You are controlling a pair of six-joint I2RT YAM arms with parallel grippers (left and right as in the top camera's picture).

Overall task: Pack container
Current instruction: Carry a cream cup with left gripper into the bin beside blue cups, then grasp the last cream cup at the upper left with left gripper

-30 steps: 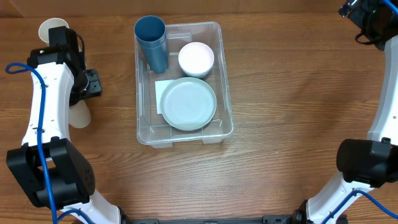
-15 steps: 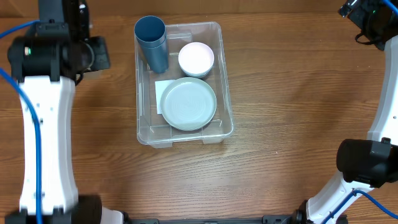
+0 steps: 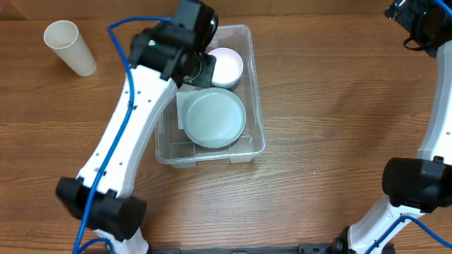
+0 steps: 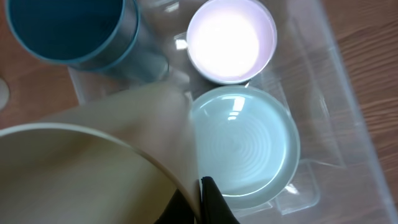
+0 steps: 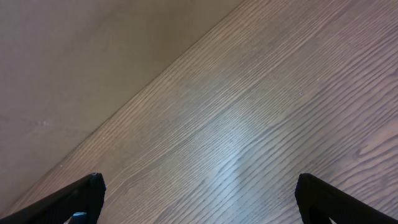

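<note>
Left wrist, L tool (image 4: 198, 202) pinching cream cup (image 4: 106, 149) over container (image 4: 329, 106), label (image 3: 182, 101) mostly hidden, R tool (image 5: 199, 186) wide

No legible text, brand or number for you to log. The white label (image 3: 181, 120) on the container (image 3: 258, 137) floor, at the plate's (image 3: 214, 118) nine o'clock, shows blank.

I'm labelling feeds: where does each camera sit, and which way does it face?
Overhead: above the wooden table, looking down at the clear rectangular plastic container; left arm and right arm show.
Left wrist: over that container, looking down past the held cream paper cup; left fingers show.
Right wrist: faces the table; open right fingers show.
Overhead and left wrist share the pale green round plate.
</note>
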